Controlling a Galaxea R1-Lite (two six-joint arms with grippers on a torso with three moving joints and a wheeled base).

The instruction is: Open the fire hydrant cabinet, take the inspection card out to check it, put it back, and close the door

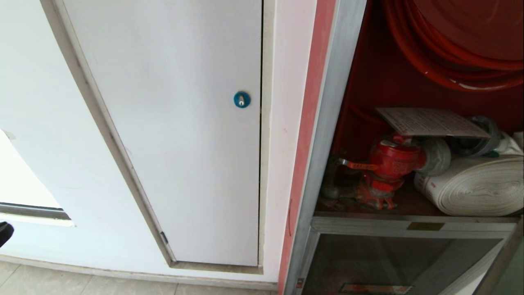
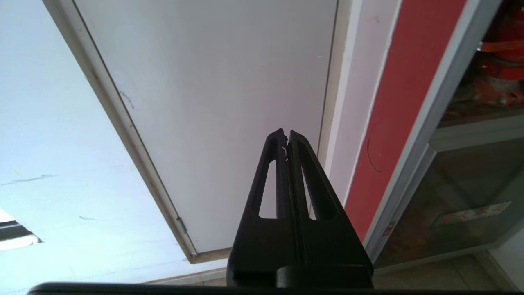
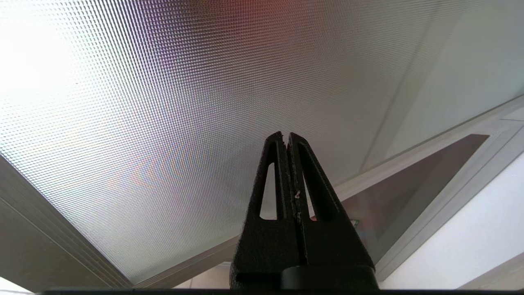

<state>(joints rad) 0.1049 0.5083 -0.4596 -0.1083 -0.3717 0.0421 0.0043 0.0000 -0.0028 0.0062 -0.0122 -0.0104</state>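
Fire hydrant cabinet (image 1: 327,123) open, inspection card (image 1: 430,122) resting inside.
Left tool (image 2: 286,137) closed, empty (facing white panel (image 2: 213,102)); right tool (image 3: 285,138) closed, empty.

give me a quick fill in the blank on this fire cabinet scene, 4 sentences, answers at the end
1. The inspection card lies on top of the red ____.
2. The round lock on the white panel is ____ in colour.
3. The left gripper is ____ and holds nothing.
4. Right of the valve lies a rolled white ____.

Missing words: valve; blue; shut; hose
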